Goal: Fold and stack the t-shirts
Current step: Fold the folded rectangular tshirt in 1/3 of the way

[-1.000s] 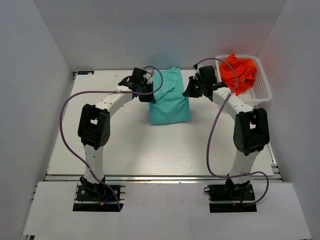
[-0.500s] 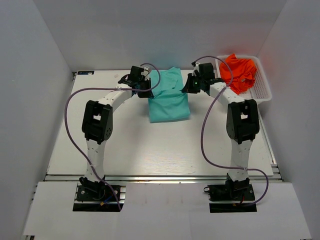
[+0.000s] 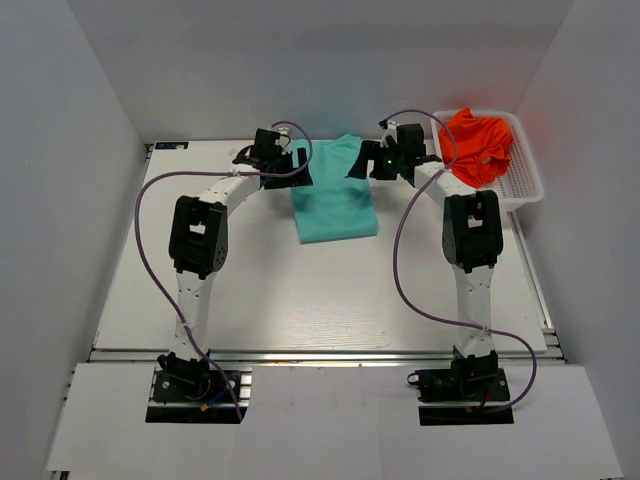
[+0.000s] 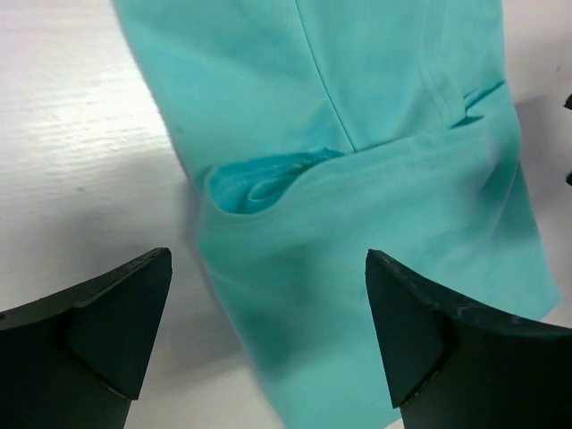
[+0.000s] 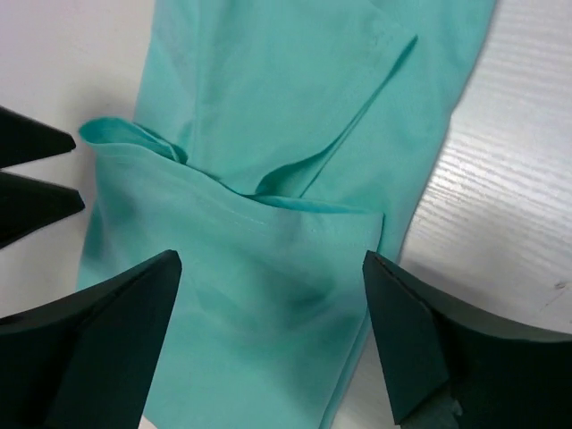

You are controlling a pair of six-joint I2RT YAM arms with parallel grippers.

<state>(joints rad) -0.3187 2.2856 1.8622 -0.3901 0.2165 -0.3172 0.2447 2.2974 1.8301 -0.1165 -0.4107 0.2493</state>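
Observation:
A teal t-shirt [image 3: 335, 205] lies folded in a rough rectangle at the back middle of the table [image 3: 250, 290]. My left gripper [image 3: 296, 166] hovers at its left edge, near the middle, and my right gripper [image 3: 362, 166] at its right edge, near the middle. In the left wrist view the gripper [image 4: 268, 308] stands open over a folded edge of the teal t-shirt [image 4: 375, 134], holding nothing. The right gripper [image 5: 268, 313] is likewise open above the teal t-shirt [image 5: 268, 89]. An orange-red t-shirt [image 3: 478, 143] lies crumpled in the basket.
The white perforated basket [image 3: 524, 190] stands at the back right corner, close to the right arm. The left gripper's fingertips [image 5: 31, 174] show at the left edge of the right wrist view. White walls enclose the table on three sides.
Both grippers were shut on the teal t-shirt's edge and have opened, letting it go. Both arms moved toward the back; the shirt now lies flatter.

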